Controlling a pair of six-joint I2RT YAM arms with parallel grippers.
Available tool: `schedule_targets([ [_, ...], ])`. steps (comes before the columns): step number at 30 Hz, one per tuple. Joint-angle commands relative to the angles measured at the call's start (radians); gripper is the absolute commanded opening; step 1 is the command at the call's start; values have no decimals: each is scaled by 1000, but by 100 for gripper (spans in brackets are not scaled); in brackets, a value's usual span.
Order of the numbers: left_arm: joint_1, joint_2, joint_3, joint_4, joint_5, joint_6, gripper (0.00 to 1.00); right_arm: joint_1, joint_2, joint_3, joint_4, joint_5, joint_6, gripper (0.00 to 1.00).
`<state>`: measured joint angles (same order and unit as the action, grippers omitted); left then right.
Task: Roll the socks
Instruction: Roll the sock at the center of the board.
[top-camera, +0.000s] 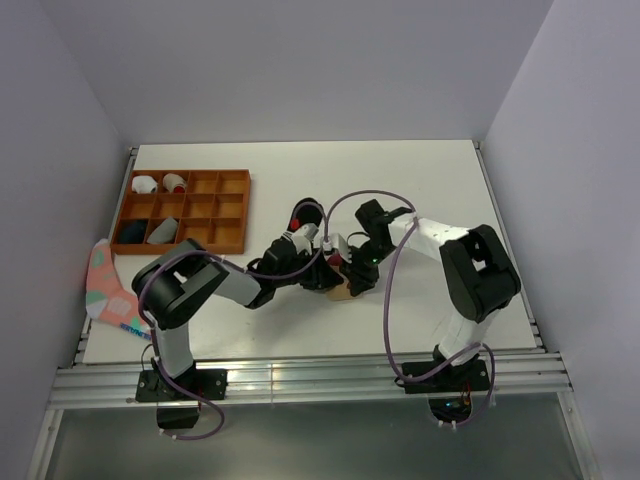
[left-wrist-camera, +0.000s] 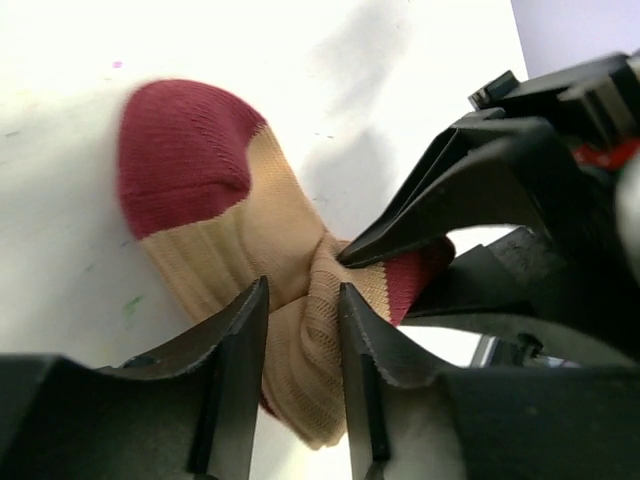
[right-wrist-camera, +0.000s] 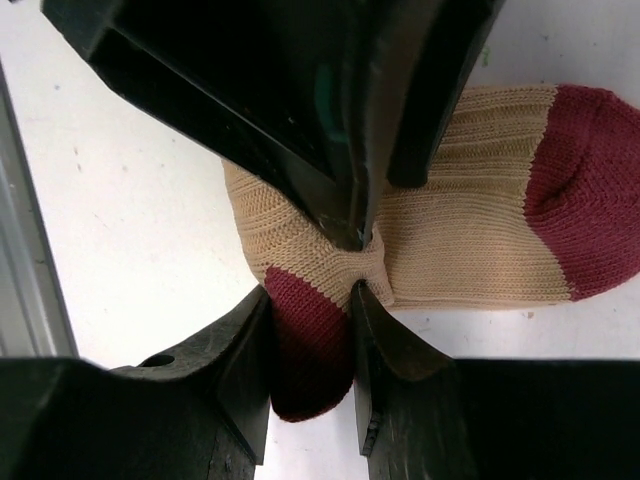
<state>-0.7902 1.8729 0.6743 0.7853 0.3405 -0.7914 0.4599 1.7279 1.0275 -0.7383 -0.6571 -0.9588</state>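
Note:
A tan sock (left-wrist-camera: 230, 250) with a maroon toe (left-wrist-camera: 180, 150) and heel lies bunched on the white table (top-camera: 420, 180), between both arms. In the top view only a tan corner and a bit of maroon of that sock (top-camera: 340, 291) show under them. My left gripper (left-wrist-camera: 303, 285) stands open around a tan fold, which fills most of the gap between its fingers. My right gripper (right-wrist-camera: 310, 290) is shut on the maroon heel part (right-wrist-camera: 305, 350). The left gripper's fingers (right-wrist-camera: 360, 180) press down on the sock just above it. In the top view the left gripper (top-camera: 325, 262) and the right gripper (top-camera: 352, 270) meet tip to tip.
A brown tray (top-camera: 243, 212) with compartments stands at the back left; it holds small white bundles (top-camera: 146, 184), a grey one (top-camera: 165, 231) and a dark one (top-camera: 130, 232). A pink sock (top-camera: 104, 285) with teal spots hangs over the table's left edge.

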Motion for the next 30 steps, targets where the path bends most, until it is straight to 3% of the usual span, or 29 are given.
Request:
schedule_targets([
  [1,-3,-37,-74,-44,-90,96,39,-26,67,19,-127,63,15,24],
  [8,-3,-84,-150,92,-103,98,46,-35,104,46,-138,99,32,24],
  [16,-1,-214,-281,236,-147,113,45,-40,173,129,-208,102,55,23],
  [25,-37,-429,-286,31,-251,260,46,-38,254,227,-280,120,83,23],
  [30,-75,-422,-201,-73,-259,346,47,-38,314,292,-320,114,98,23],
])
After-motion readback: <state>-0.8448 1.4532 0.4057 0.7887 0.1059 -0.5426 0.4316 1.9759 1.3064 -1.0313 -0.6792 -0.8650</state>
